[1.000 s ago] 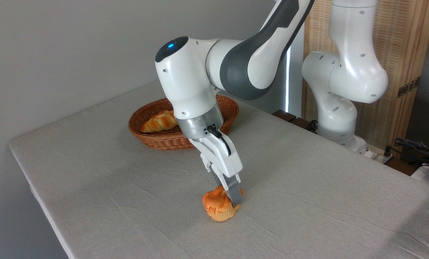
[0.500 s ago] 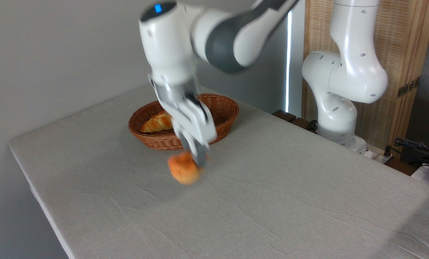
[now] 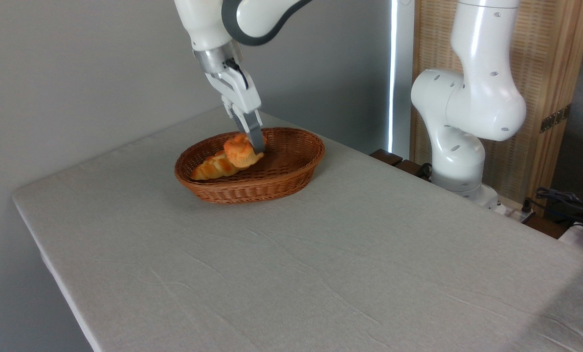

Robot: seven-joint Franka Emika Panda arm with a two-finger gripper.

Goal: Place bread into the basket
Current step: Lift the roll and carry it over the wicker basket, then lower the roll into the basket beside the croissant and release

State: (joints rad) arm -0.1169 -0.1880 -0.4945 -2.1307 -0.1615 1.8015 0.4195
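Observation:
The bread (image 3: 240,151), a small round orange bun with a paler ridged base, hangs tilted over the middle of the basket (image 3: 291,176), a shallow oval brown wicker one at the far left part of the table. My gripper (image 3: 252,144) reaches down from above and is shut on the bread, with one grey finger showing in front of it. Whether the bun touches the basket floor I cannot tell.
A longer golden braided loaf (image 3: 212,167) lies in the left half of the basket, just beside the bun. The arm's white base (image 3: 460,146) stands at the table's right far edge, with cables (image 3: 565,200) beyond it. The table's left edge drops off near the basket.
The gripper lifted the bread off the front of the table and carried it back and left, up over the basket rim. It now holds the bun above the basket's inside.

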